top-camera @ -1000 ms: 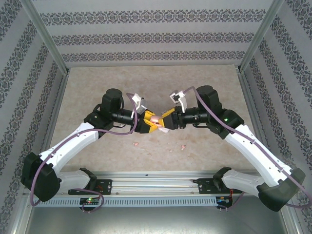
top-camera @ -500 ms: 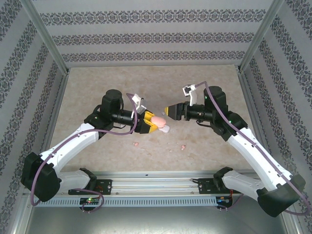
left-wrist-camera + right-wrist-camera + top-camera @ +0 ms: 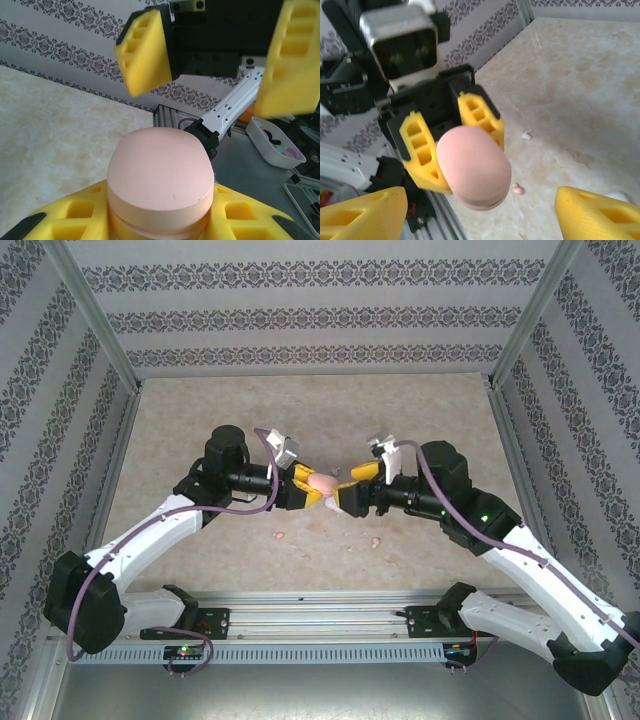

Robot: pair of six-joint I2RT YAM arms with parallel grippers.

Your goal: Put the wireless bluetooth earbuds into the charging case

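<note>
The closed pink charging case (image 3: 160, 175) sits clamped in the left gripper (image 3: 316, 487), held above the table (image 3: 300, 410), where a pink earbud (image 3: 517, 189) and a whitish earbud (image 3: 526, 134) lie loose; the right gripper (image 3: 220, 55) faces the case, jaws spread wide, not touching it

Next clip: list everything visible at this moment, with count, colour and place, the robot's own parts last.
Rounded plastic charging case: one, pale pink, held above the table.
Tiny pink earbuds: two, pale pink, loose on the table between the grippers and the arm bases.
Tiny whitish earbud: one, whitish, loose on the table.
Marbled tabletop: one, beige.
Patterned walls: three, grey on white, around the table.
Shallow tray: one, white, beyond the table, with small coloured bits inside.
Left gripper: one, yellow fingers, shut on the case.
Right gripper: one, yellow fingers, open, facing the case.
</note>
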